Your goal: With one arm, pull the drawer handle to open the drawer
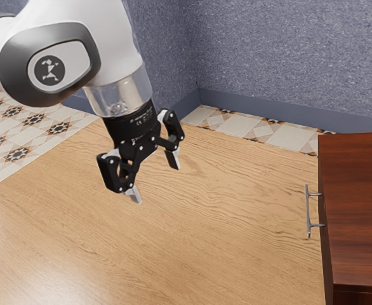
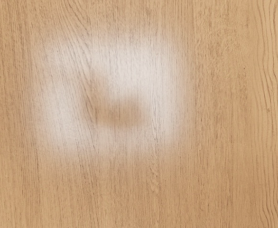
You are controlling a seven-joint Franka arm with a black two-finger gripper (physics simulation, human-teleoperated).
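- The gripper (image 1: 155,180) hangs above the wooden table (image 1: 224,210), fingers spread wide, holding nothing.
- The metal handle (image 1: 313,211) lies level along the front of the dark drawer unit (image 1: 354,216) at the exterior view's right, well apart from the gripper, with bare tabletop between them.
- Tiled floor (image 1: 21,127) and a grey wall (image 1: 287,51) lie beyond.
- The wrist view shows table grain (image 2: 224,118) with a soft shadow (image 2: 117,113) under the hand.

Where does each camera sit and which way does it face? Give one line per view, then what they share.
Exterior view: beside the arm, looking across the table toward the drawer handle; arm and open gripper show.
Wrist view: on the hand, facing down at the table's wood and a soft shadow.
Shared: the table.
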